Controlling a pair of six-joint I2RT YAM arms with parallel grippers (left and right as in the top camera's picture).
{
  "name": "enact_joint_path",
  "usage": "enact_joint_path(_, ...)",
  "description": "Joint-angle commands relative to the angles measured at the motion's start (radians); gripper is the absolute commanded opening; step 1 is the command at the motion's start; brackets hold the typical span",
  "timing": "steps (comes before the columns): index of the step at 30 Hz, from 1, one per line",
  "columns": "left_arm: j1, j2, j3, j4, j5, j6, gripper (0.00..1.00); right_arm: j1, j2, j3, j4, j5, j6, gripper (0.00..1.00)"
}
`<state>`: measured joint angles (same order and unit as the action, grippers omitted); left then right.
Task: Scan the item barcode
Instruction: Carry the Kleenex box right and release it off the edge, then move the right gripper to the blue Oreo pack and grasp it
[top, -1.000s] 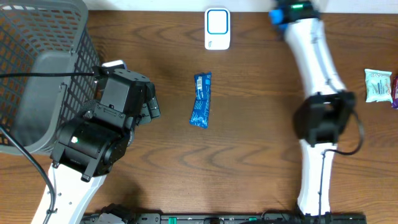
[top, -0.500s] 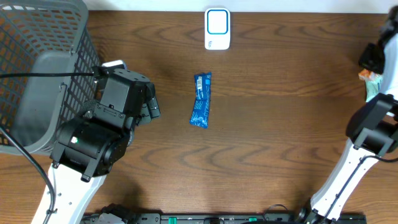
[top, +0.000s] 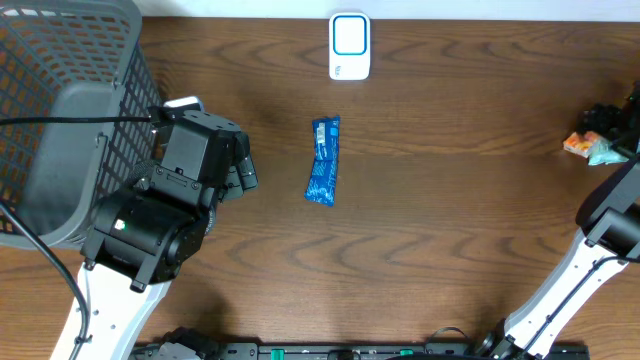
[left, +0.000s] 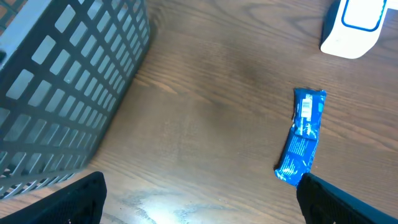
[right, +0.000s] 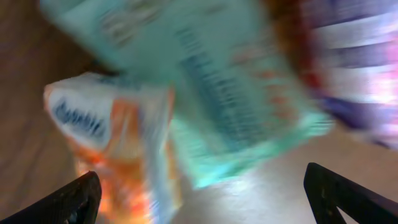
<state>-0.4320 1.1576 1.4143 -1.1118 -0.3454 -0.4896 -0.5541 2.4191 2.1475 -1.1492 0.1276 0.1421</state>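
From above, the blue snack bar (top: 322, 162) lies flat near the middle of the brown table (top: 430, 240), with nothing touching it. The white scanner (top: 349, 46) sits well past it, by the far edge. The gray basket (top: 70, 60) fills the far left corner. The left arm (top: 150, 225) rests just beside the basket, and the left gripper (top: 240, 172) points toward the bar but is well apart from it.

The left wrist camera shows more. A small white label sits near the top end of the bar (left: 303, 137), though it is too small to read. The two fingers (left: 62, 202) of the left gripper (left: 199, 205) stand far apart in the bottom corners. It is open and holds nothing. The basket wall (left: 68, 74) is close on one side.

From above, the right gripper (top: 608, 118) is at the right edge of the table, over an orange packet (top: 577, 143) and a teal packet (top: 606, 153). From there I cannot tell how its jaws stand.

The right wrist camera is very blurry. It shows the orange packet lying partly on the teal packet, with a purple packet (right: 360, 56) beside them. The fingers (right: 68, 199) are spread wide at the bottom corners, so this gripper is open too, and I cannot see it gripping anything.

There is lots of bare table around the bar and in front of the scanner. The right side is crowded, close to the edge.
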Motion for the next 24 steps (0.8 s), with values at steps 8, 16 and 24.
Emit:
enact_joint_path(8, 0.006, 0.0, 0.005, -0.002, -0.01, 0.01, 0.98, 0.109, -0.012, -0.021, 0.01, -0.153, -0.051, 0.99)
enact_joint_path(16, 0.006, 0.0, 0.005, -0.002, -0.01, 0.01, 0.98, 0.185, -0.096, -0.012, 0.012, -0.043, -0.005, 0.99)
enact_joint_path(24, 0.006, 0.0, 0.005, -0.002, -0.01, 0.01, 0.98, 0.298, -0.225, -0.012, 0.022, -0.357, 0.003, 0.99)
